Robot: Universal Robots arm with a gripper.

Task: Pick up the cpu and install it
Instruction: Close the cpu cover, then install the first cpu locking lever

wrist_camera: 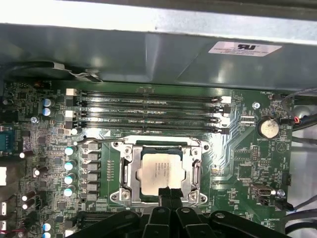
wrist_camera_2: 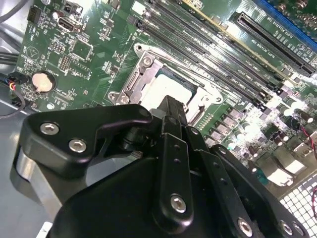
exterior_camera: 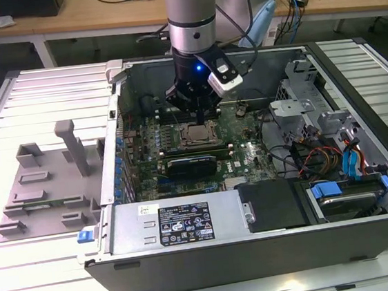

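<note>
The cpu (exterior_camera: 196,135), a small square chip with a silvery top, lies flat inside the metal socket frame (wrist_camera: 126,171) on the green motherboard (exterior_camera: 251,157) of the open computer case. In both wrist views the cpu (wrist_camera_2: 166,85) (wrist_camera: 162,169) sits level in the socket. My gripper (exterior_camera: 200,117) hangs straight above the chip's far edge. Its two black fingertips (wrist_camera: 168,191) are pressed together with nothing between them, just over the cpu's rim. From the second wrist view the gripper (wrist_camera_2: 171,105) covers part of the chip.
A grey plastic tray (exterior_camera: 45,182) with raised blocks lies at the exterior view's left, outside the case. Memory slots (wrist_camera: 148,111) run beside the socket. The power supply (exterior_camera: 174,220) lines the case's near side, and a drive cage with cables (exterior_camera: 349,164) fills its right.
</note>
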